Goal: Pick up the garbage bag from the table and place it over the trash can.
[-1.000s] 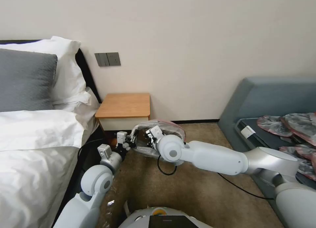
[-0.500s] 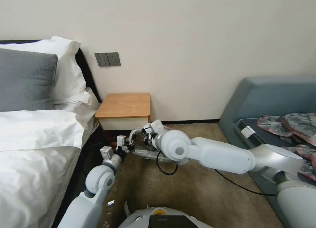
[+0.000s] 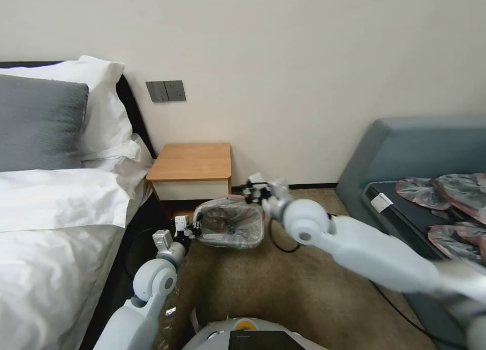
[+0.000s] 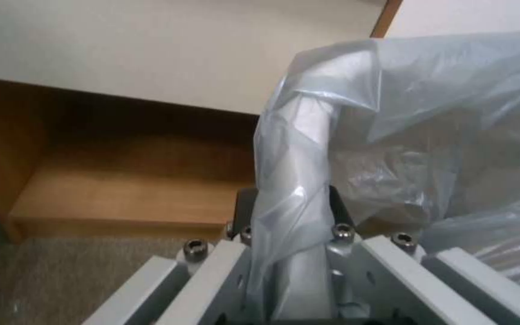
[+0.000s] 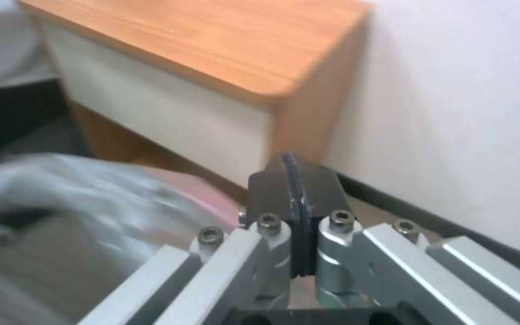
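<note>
Bag work is nearly done: the thin grey plastic garbage bag (image 3: pixel 230 223) is now spread over the cream trash can (image 4: pixel 308 131) at 6 o'clock of the orange-brown wooden worktop (image 3: pixel 191 162). The right gripper (image 3: pixel 257 186) has been pulled away to the bag's 2 o'clock, closed and empty. The left gripper (image 3: pixel 191 227) is kept clamped on the bag's edge.

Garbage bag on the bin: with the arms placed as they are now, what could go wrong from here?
1. The left gripper straddles the bag-covered rim of the trash can; retreating carelessly could drag the garbage bag off that side.
2. The right gripper, shut and empty, is clear of the bag near the table, so that side may slip loose.
</note>
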Available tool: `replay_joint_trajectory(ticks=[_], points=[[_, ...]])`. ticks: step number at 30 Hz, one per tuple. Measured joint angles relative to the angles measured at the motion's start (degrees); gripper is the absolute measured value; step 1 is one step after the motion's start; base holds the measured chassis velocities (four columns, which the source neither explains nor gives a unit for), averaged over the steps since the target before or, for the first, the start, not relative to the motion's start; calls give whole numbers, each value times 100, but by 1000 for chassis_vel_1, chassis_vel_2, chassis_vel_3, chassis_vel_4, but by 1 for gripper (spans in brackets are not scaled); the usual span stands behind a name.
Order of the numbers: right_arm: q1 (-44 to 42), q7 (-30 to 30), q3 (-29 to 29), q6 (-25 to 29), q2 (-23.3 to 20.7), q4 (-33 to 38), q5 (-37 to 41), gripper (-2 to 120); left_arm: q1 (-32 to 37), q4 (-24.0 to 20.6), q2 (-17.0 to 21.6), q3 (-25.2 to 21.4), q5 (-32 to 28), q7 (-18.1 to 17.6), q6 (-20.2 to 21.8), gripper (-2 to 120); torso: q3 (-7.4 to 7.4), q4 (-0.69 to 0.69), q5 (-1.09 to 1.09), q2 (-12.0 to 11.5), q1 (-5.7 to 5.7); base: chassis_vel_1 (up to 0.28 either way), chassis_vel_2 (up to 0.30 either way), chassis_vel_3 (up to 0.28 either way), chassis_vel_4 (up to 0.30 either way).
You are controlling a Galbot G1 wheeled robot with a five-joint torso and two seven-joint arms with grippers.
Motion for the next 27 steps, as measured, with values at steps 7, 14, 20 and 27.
replay_joint_trajectory(ticks=[7, 14, 20, 27], points=[[-1734, -529, 1351, 509, -404, 120, -1720, 30, 185, -135, 13, -29, -224, -199, 94, 3, -1, 3, -2, 0, 0, 0, 0, 0, 0], [-2975, -633, 2044, 903, -268, 251, -2888, 55, 492, -332, 10, -108, -270, -280, 173, 3, -1, -4, -3, 0, 0, 0, 0, 0, 0], [-4032, -748, 2675, 1011, 344, 574, -3566, 78, 692, -493, -35, -95, -200, -362, 173, 3, -1, 0, -3, 0, 0, 0, 0, 0, 0], [-5654, -1382, 3792, 1406, 1424, 769, -4957, 99, 800, -544, -63, -69, -132, -371, 171, 3, 0, -3, -4, 0, 0, 0, 0, 0, 0]])
